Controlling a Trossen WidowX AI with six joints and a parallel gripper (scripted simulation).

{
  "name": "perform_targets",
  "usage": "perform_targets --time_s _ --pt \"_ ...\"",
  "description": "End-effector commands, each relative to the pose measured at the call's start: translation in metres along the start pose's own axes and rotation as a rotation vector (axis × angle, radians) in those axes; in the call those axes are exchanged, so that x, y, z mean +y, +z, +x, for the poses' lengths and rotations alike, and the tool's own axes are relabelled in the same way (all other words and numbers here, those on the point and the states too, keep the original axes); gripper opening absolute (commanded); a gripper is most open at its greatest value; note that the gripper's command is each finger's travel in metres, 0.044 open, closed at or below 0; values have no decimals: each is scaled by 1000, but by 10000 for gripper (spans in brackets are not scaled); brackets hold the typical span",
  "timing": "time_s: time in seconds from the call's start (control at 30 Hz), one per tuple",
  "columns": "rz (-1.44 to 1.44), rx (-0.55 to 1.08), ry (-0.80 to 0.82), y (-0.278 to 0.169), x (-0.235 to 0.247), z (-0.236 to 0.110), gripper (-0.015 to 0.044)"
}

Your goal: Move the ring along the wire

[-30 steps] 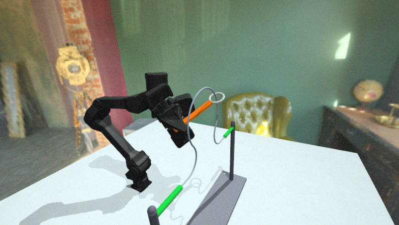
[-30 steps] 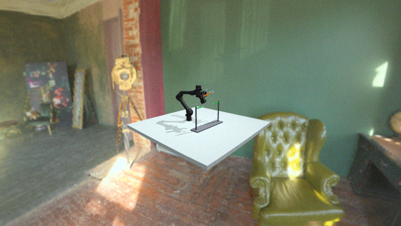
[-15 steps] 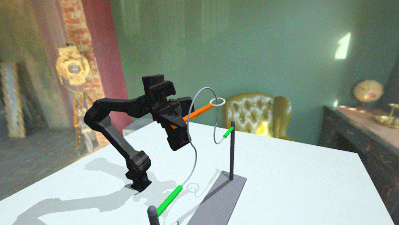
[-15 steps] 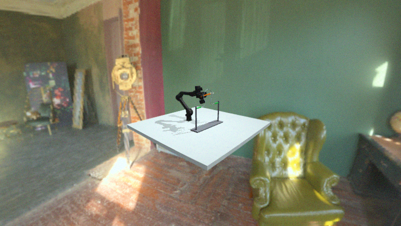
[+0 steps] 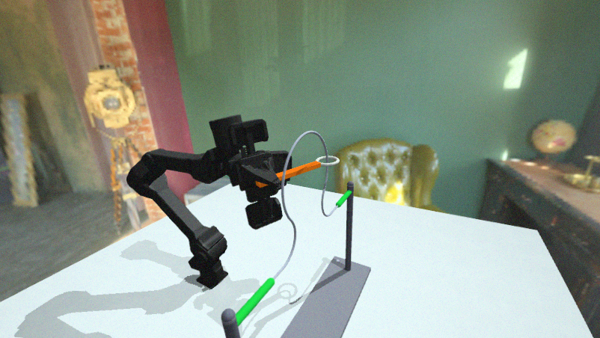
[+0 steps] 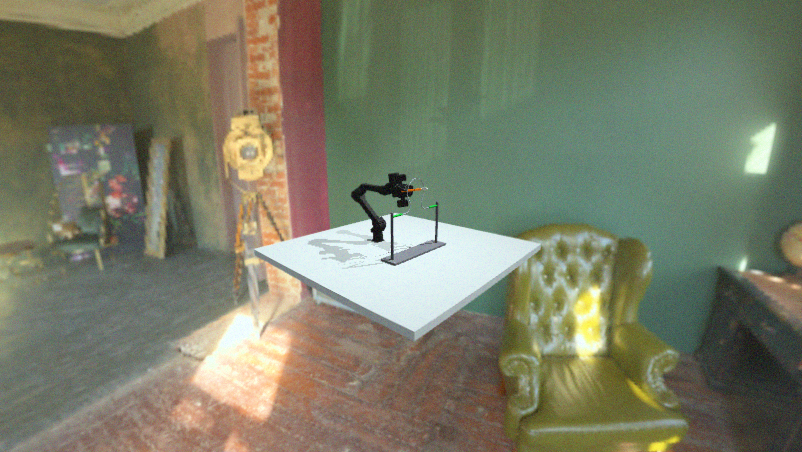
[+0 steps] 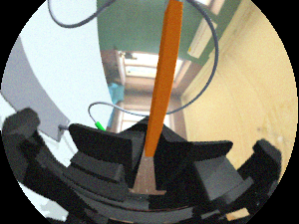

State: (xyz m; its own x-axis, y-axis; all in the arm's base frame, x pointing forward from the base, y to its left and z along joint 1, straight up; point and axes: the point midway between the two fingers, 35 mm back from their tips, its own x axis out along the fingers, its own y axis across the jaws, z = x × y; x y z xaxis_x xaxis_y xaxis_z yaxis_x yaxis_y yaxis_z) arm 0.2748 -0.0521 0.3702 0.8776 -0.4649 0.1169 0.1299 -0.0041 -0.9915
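My gripper [image 5: 268, 179] [image 6: 405, 193] [image 7: 150, 119] is shut on the near end of the orange handle [image 5: 295, 170] [image 6: 414, 190] [image 7: 162, 82] and holds it almost level, high above the table. The white ring [image 5: 328, 164] at the handle's far end sits around the thin grey wire [image 5: 290, 235] [image 7: 213, 42], just past the wire's top bend, on the side that drops toward the far post [image 5: 349, 229] [image 6: 436, 224]. The far green part [image 5: 343, 198] [image 6: 431, 206] [image 7: 100, 126] lies below the ring. The near green part [image 5: 253, 300] [image 6: 397, 214] meets the near post [image 5: 230, 324] [image 6: 392, 238]. I cannot tell whether the ring touches the wire.
Both posts stand on a grey base plate [image 5: 331, 302] [image 6: 415, 252] on the white table [image 5: 441, 251] [image 6: 449, 280]. The arm's base [image 5: 208, 268] stands left of the wire. A yellow armchair [image 5: 386, 167] [image 6: 584, 336] is beyond the table, a dark sideboard [image 5: 546, 188] at the right.
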Motion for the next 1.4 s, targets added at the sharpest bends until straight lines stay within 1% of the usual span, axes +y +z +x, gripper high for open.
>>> perform_targets --time_s 0.0,0.9,1.37 --pt "-56 -7 -22 0 1 0 -150" --pt "-359 -44 -177 2 -12 1 -150" --pt "-468 -57 -232 2 -13 1 -150"
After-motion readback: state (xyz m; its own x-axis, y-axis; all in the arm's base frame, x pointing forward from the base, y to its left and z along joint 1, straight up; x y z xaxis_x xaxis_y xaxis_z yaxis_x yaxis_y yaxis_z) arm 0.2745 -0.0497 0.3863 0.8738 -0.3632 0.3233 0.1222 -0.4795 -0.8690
